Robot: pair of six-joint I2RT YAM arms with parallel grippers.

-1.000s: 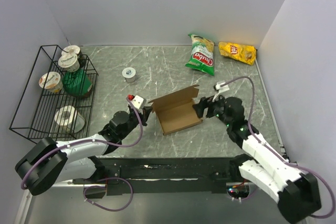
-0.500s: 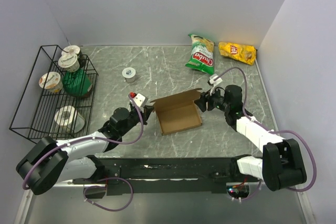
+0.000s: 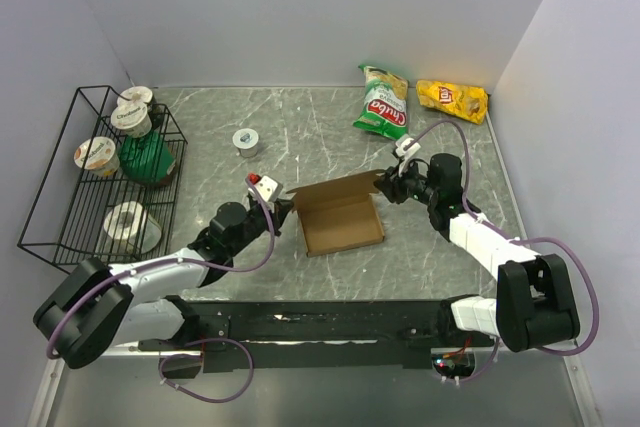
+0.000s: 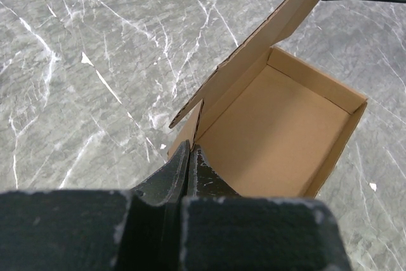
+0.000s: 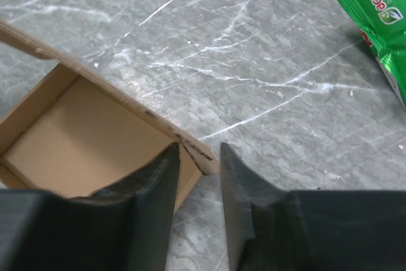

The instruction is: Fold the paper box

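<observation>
At the middle of the grey marbled table [image 3: 300, 147], between the two arms: the paper box [image 3: 340, 219]. Pinched at its left end, close to where the long flap rises, by the left gripper [image 4: 189, 157], closed tight with only the thin cardboard wall between the two dark fingers [image 4: 209, 185]. Straddled at the opposite, right end of that flap by the right gripper [image 5: 198, 176], roughly a quarter open, one finger on the tray side and the other over bare stone. Flap's corner sitting in the gap, reaching across it close to the outer finger, but not clamped. Plain brown and unprinted throughout, of thin corrugated sheet with the fluted edge showing along the cuts. Lying open side up as a shallow rectangular tray, low walls standing on all sides, flat bare floor inside. Topped along the far wall by the long flap, raised and leaning slightly back, stepped by a notch at its left end. Set a little askew to the table's edges. Well apart beyond it, toward the far right: a green snack bag [image 3: 383, 105] and, beside that, a yellow snack bag [image 3: 452, 99].
</observation>
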